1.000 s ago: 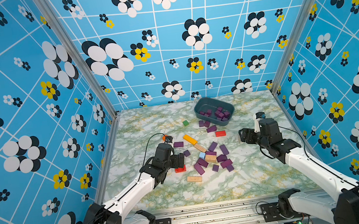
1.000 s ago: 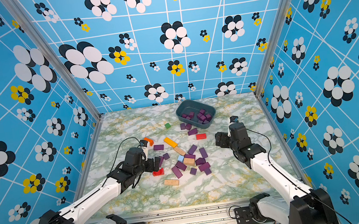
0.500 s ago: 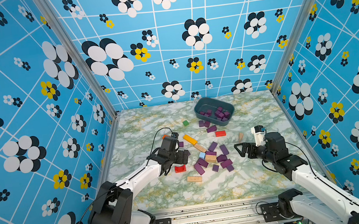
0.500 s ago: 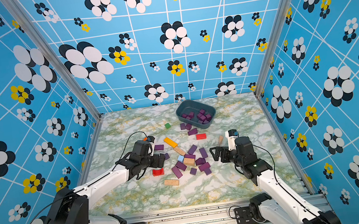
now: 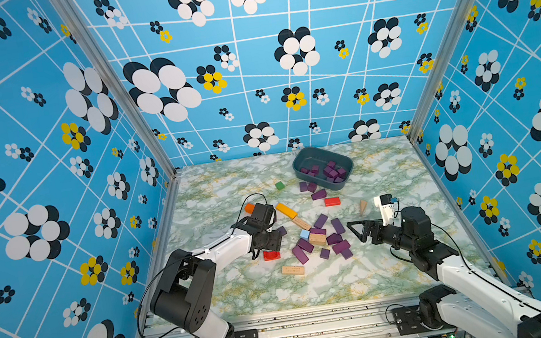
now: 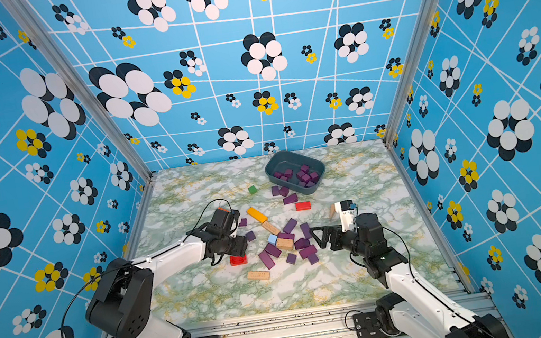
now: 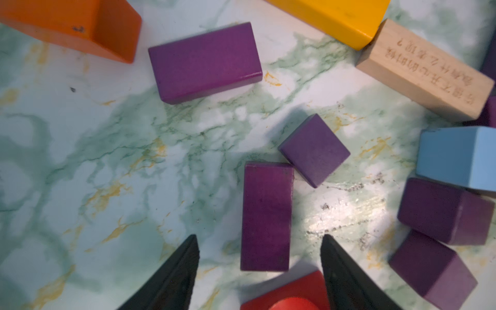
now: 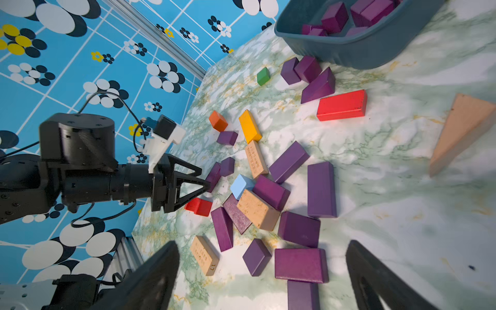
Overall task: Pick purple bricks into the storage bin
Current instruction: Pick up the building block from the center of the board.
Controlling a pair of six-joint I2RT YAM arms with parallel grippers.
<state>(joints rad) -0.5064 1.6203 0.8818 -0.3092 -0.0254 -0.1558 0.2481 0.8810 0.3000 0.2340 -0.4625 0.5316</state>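
The only writing is on the plain tan blocks. One tan block [image 7: 426, 72] in the left wrist view carries two burnt-in rows of East Asian characters, too soft to read, beside a question mark. Another tan bar [image 8: 205, 255] at the near edge of the heap shows similar characters and the number 17 at one end. The purple bricks [image 5: 338, 226] are matte, sharp-edged wood with faint grain, cut as cubes and short bars. Most lie in a loose heap at the middle of the bench [image 5: 385, 269], a glossy surface marbled white and green with yellow veins and scuffed grey in spots. Several more lie inside the storage bin [image 5: 299, 167], a smooth slate-blue plastic tub with rounded corners at the far side of the bench, and three lie just outside its near wall. Mixed in are a pale blue block [image 7: 456, 158], a yellow bar [image 7: 335, 16] just beside the engraved tan block, an orange block [image 7: 80, 24] with a slanted face, a red bar [image 8: 341, 106], a small green cube [image 5: 279, 185] and a tan wedge [image 8: 461, 126] lying apart. The left gripper [image 7: 259, 240] hangs low at the heap's left edge, its black tapered jaws parted astride one purple bar [image 7: 265, 214], with bench showing on both sides of it. The right gripper [image 8: 262, 243] hovers at the heap's right edge, jaws spread wide and holding nothing.
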